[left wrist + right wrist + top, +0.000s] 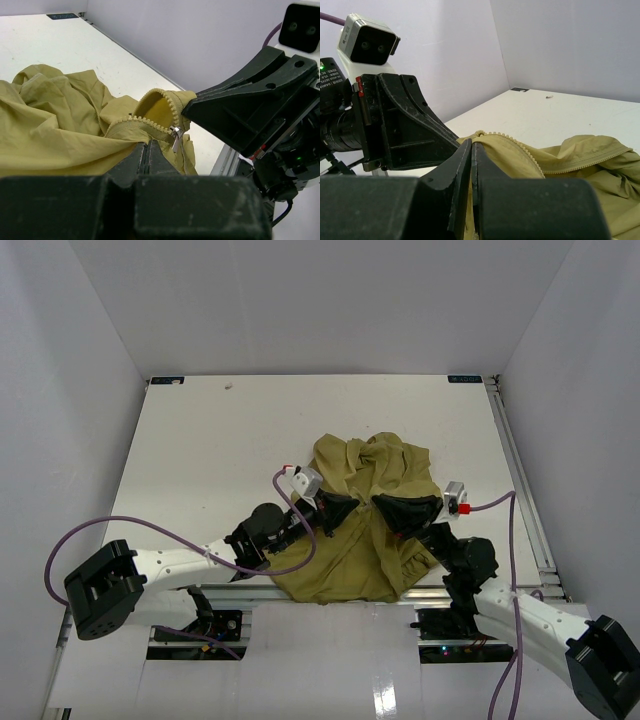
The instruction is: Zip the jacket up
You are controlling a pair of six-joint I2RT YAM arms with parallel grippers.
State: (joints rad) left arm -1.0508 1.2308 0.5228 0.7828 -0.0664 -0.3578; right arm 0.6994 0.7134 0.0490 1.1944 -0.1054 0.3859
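Matt cloth jacket (pixel 352 562), shiny metal zip pull (pixel 176 140)

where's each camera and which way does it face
Top external: above, behind the robot, looking down on the table and jacket; left arm and right arm show.
Left wrist: looks along the shut left gripper at the zipper pull; its own fingers show.
Right wrist: looks along the shut right gripper at the zipper teeth; its own fingers show.
Shared: both wrist views show the other gripper pinching the jacket.

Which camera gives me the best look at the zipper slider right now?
Left wrist: the metal zipper slider hangs in plain sight just beyond the left gripper. Right wrist shows only zipper teeth; top external shows the jacket but not the slider.
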